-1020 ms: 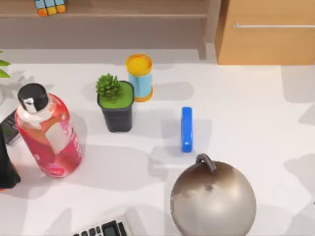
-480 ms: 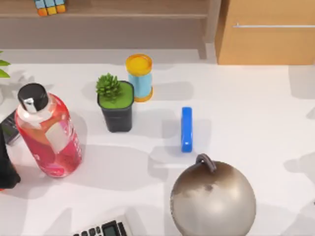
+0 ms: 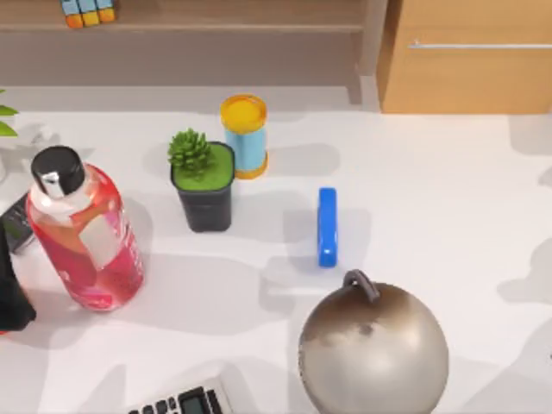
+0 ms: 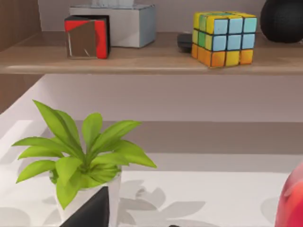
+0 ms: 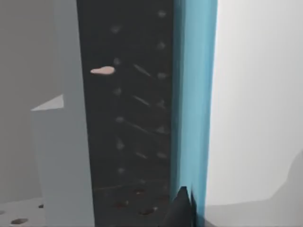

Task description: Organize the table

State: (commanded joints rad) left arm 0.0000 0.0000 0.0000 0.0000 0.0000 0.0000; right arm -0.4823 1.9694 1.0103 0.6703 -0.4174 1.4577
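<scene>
Left gripper comes into the left wrist view as a dark wedge at the frame's edge, level with a leafy plant in a white pot and aimed toward the brown shelf; I cannot tell whether it is spread or closed. Right gripper appears as a small dark tip in the right wrist view, close against a dark speckled panel with a bright blue edge, and its state cannot be told either, nor can I make out what that panel belongs to. On the shelf ahead of the left gripper sit a red and silver block, a pale box, a coloured puzzle cube and a black rounded thing cut off by the frame. From above, the table spreads pale and wide below the shelf and the light-wood cabinet. On its left side stands a pink bottle with a black cap, and a black shape cut by the left edge is hard to identify. Near the middle are a succulent in a black pot with a blue and yellow cylinder just beside it, a blue bar lying flat, and a metallic sphere nearer the front – partly cut off, like the calculator at the bottom edge.
</scene>
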